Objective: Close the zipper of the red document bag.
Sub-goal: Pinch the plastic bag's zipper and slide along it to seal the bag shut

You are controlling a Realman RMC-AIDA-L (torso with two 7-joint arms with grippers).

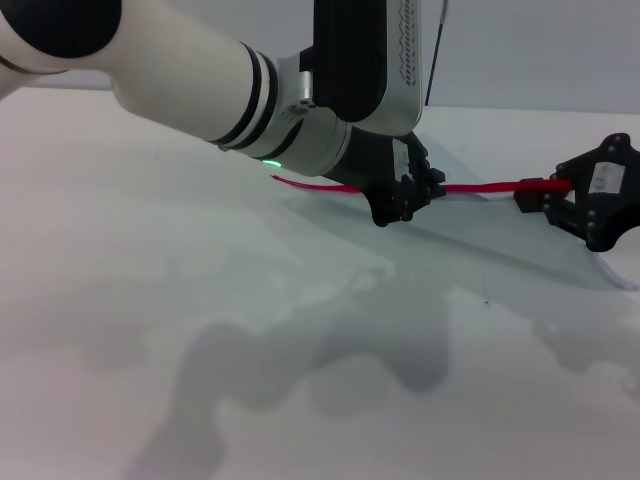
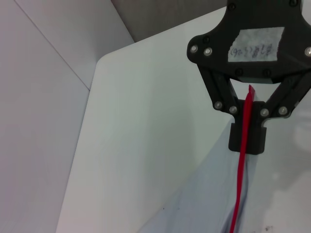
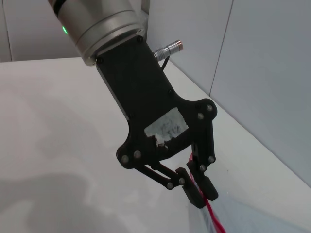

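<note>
Though half-hidden from the head, both claws, left (image 1: 408, 197) and right (image 1: 535, 195), clamped on the zipper (image 1: 480, 187).

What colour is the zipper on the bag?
The zipper is bright red, clearest in the left wrist view.

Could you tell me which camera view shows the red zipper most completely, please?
The head view: the zipper runs between the left gripper and the right gripper, both shut on it. The wrist views show only short stretches at each gripper.

I see a handwritten paper label (image 2: 256, 44) on the right gripper (image 2: 248, 127), but I can't read it.
</note>
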